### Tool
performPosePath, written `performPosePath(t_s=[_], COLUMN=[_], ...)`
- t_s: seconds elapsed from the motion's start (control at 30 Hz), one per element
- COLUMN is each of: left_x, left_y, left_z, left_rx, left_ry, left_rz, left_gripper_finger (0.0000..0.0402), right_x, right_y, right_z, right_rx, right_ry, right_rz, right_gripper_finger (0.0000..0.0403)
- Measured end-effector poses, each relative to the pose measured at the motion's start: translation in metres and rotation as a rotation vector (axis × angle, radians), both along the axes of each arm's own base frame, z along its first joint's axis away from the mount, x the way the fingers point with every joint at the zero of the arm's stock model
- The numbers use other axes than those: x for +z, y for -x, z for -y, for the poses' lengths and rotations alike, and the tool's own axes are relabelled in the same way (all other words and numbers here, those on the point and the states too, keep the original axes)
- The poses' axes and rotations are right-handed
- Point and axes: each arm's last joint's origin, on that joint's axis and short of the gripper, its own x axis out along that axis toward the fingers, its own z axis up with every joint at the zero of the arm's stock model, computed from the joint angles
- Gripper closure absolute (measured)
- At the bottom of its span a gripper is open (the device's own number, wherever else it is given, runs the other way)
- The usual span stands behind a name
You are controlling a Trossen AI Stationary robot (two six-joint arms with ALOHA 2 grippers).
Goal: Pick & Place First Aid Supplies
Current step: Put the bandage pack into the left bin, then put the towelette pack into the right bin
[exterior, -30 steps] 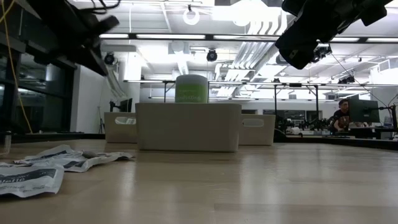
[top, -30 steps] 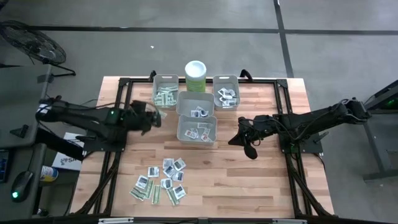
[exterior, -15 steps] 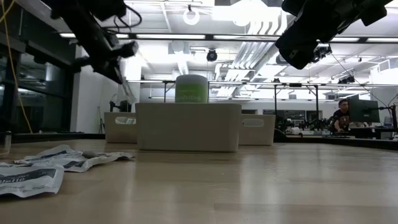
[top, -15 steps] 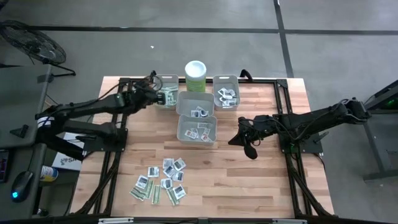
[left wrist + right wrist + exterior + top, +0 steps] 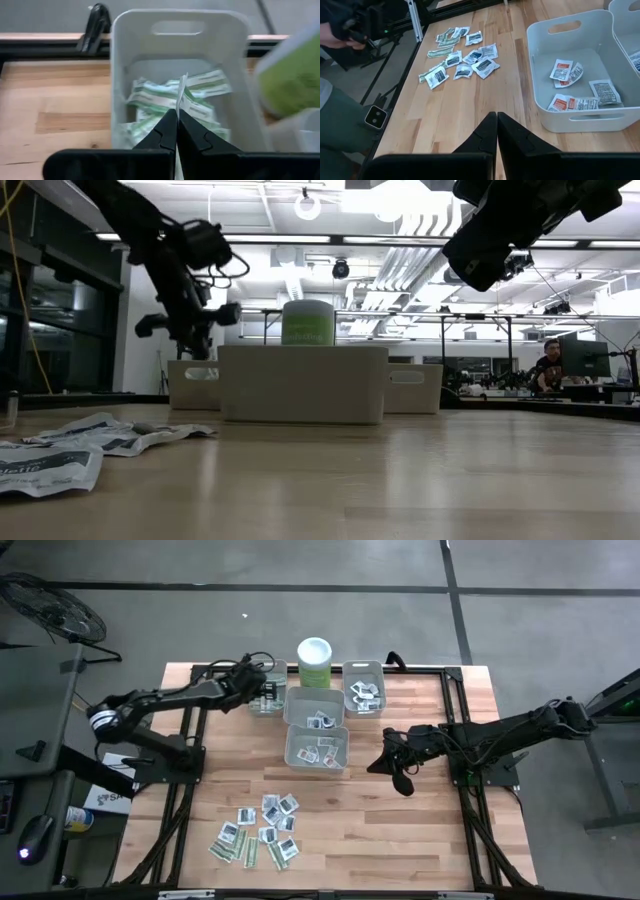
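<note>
One narrow green-white strip [image 5: 180,92] sits pinched in the closed left pincer [image 5: 176,125] above the grey bin [image 5: 120,75].

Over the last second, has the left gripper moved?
Yes. The left gripper, shut on a green-white strip, swung from beside the front bin toward the far edge and now hangs over the far-left bin.

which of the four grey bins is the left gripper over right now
The far-left bin, the one holding green-white strip packets. The left gripper, shut on a thin packet, hangs over it.
</note>
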Motion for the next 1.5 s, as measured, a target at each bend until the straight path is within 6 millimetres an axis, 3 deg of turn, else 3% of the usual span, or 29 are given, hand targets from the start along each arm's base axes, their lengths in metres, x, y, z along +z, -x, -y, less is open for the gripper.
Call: performPosePath(t_s=[0.23,0.4,0.83,1.13,1.5], left_x=[-0.014,-0.012,-0.011,0.015,0.032], left_y=[0.003,0.004,0.011,0.026,0.040], left_z=[-0.017,-0.027,-0.024,-0.007,0.038], left_rx=[0.045,-0.039,-0.098,-0.203,-0.471], left_ry=[0.039,0.057,0.109,0.108,0.242], left_rz=[-0.022,0.040,0.005,0.016,-0.011], left_gripper_finger=[0.0401,0.0388,0.0259,0.0239,0.0238], right_x=[0.000,0.000,0.000,0.000,0.000], right_y=[0.000,0.000,0.000,0.000,0.000], right_z=[0.000,0.000,0.000,0.000,0.000], right_rx=[0.000,0.000,0.000,0.000,0.000], right_ry=[0.000,0.000,0.000,0.000,0.000], right_rz=[0.000,0.000,0.000,0.000,0.000], right_gripper_finger=[0.0396,0.0396,0.0398,0.0395,0.0398])
